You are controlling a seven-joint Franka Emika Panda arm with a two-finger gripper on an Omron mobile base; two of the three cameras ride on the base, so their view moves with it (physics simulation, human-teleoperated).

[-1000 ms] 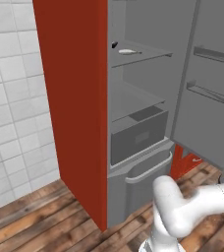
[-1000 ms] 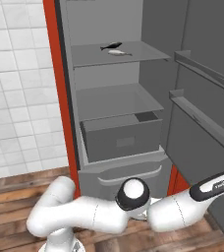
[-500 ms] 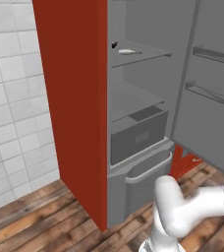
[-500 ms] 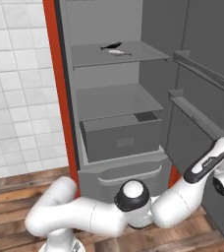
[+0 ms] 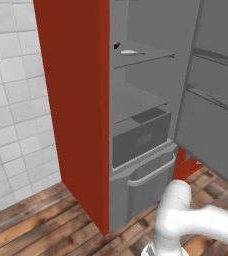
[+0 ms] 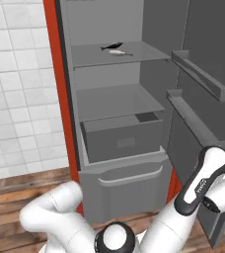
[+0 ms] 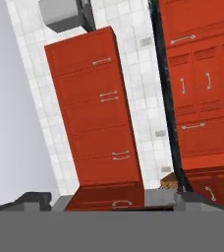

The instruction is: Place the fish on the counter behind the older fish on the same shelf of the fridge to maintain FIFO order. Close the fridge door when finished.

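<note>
Already the dark fish (image 6: 111,46) lies on the upper shelf (image 6: 139,54) of the fridge (image 6: 114,99), just behind the pale older fish (image 6: 118,52), toward the shelf's back edge; from the left base view only its dark tip (image 5: 116,45) shows past the red side panel (image 5: 76,110), with the pale one (image 5: 130,52) in front. So the placing looks done, and what is left is the fridge door (image 6: 208,99), which stands wide open to the right.

The arm (image 6: 203,180) is swung low and to the right, beside the door's inner face. In the hand view the fingers (image 7: 35,199) stand wide apart and hold nothing, looking out at red drawers (image 7: 99,118) and a tiled wall (image 7: 143,88).

To close it well, I would judge the hand should get round to the door's outer side or free edge and push with a flat, steady sweep. It should keep clear of the shelf rails (image 6: 193,74) so nothing catches, and push until the panel meets the fridge front above the grey drawer (image 6: 122,136).
</note>
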